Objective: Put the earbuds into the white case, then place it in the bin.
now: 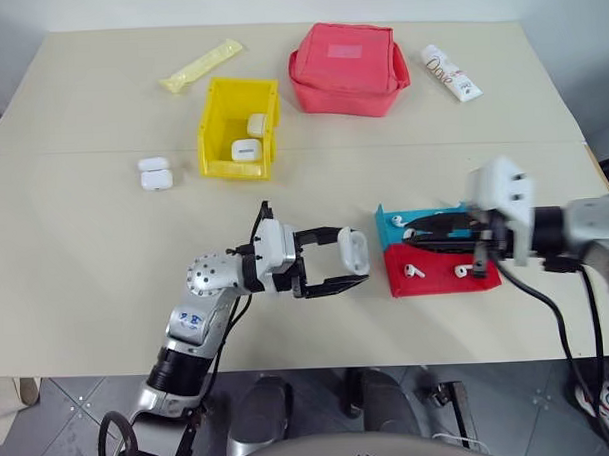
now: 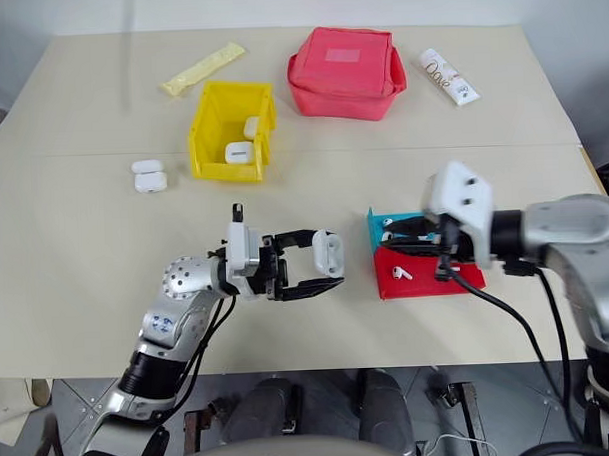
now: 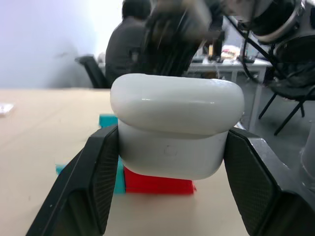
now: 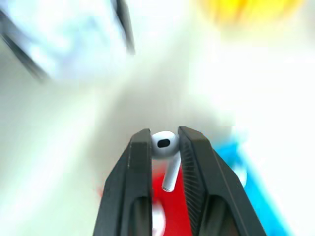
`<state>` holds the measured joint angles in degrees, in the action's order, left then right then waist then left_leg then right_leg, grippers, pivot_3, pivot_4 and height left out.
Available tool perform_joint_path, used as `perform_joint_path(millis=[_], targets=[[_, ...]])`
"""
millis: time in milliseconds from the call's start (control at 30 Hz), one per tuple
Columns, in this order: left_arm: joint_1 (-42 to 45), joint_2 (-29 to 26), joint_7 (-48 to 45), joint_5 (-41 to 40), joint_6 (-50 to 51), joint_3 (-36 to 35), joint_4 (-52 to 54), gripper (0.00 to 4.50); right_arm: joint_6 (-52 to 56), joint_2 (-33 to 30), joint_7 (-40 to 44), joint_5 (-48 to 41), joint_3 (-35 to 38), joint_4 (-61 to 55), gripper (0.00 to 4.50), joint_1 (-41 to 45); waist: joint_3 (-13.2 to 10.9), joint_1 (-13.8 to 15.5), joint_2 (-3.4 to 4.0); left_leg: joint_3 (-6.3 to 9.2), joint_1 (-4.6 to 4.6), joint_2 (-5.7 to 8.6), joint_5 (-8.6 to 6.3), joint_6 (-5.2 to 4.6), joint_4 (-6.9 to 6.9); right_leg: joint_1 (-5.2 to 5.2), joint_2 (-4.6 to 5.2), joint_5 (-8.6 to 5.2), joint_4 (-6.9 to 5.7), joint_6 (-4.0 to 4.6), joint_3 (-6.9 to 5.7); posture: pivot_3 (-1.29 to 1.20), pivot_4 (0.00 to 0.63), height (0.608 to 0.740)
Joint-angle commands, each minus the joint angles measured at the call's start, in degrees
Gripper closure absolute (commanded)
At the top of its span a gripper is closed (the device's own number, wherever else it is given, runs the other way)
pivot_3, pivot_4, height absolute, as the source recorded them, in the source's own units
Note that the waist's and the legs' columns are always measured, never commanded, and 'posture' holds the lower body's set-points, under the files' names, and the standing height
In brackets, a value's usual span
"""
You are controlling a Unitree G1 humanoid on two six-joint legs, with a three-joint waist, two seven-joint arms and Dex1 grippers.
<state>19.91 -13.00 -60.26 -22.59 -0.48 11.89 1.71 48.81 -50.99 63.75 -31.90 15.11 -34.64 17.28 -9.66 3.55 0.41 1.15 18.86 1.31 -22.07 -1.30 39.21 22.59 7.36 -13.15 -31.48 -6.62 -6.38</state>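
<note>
**Handling slick, tiny parts: case pinched, earbud pinched**

Starting with the bin [image 1: 239,130]: rigid yellow plastic with tall walls, it sits on the worktop [image 1: 85,256] well beyond the left fingers [image 1: 354,263] and already holds two cases. It should take a dropped case without tipping.

The case [image 1: 354,248] is clamped between the left fingers by its two narrow sides, lid seam showing in the left wrist view. Glossy and rounded, it looks light and stiff but slippery; a grip low on the body, below the seam, leaves the lid free.

One earbud [image 4: 165,147] is pinched at its head between the right fingers [image 4: 165,143], stem hanging free, above the red tray [image 1: 441,275]. It looks nearly weightless, hard and easily flicked away, so light pressure seems wise. More earbuds lie in the trays below.
</note>
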Motion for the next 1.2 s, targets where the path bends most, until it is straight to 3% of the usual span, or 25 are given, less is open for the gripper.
perform_joint_path(millis=[33, 200, 433, 1200], targets=[[2.5, 1.6, -3.1, -2.5, -2.9, -1.0, -3.3, 1.68, 3.5, 3.9, -4.8, -10.3, 4.5, -4.8, 4.07, 0.0, 0.0, -0.2, -0.03, -0.02, -0.02, -0.01, -0.01, -0.01, 0.00, 0.00, 0.02, 0.01, 0.00, 0.01, 0.01, 0.00, 0.150, 0.740], [5.5, 2.6, -6.1, -2.3, -4.5, -1.1, -7.7, 1.68, 5.3, 10.8, -13.9, -18.3, 3.0, -6.2, 4.07, 1.5, 0.0, -0.7, -0.01, -0.03, 0.01, -0.05, -0.01, -0.01, -0.02, 0.10, -0.01, -0.01, -0.04, 0.06, 0.04, 0.00, 0.150, 0.740], [7.3, 2.9, -7.5, -2.6, -3.7, -1.3, -8.1, 1.68, 2.3, 15.0, -19.9, -19.6, -1.5, -5.1, 4.07, 1.4, 0.0, -0.6, -0.03, -0.03, 0.07, 0.06, 0.05, -0.12, -0.02, 0.13, 0.00, 0.00, -0.05, 0.04, 0.07, 0.00, 0.150, 0.740], [7.1, 3.6, -6.9, -5.7, -0.5, -2.9, -2.0, 1.68, -18.9, 18.3, -16.3, -8.5, -10.9, 4.5, 4.07, -7.7, 0.0, -0.7, -0.02, -0.03, 0.08, 0.05, 0.04, -0.16, -0.02, 0.13, -0.09, 0.00, -0.04, 0.03, 0.05, 0.00, 0.150, 0.740]])
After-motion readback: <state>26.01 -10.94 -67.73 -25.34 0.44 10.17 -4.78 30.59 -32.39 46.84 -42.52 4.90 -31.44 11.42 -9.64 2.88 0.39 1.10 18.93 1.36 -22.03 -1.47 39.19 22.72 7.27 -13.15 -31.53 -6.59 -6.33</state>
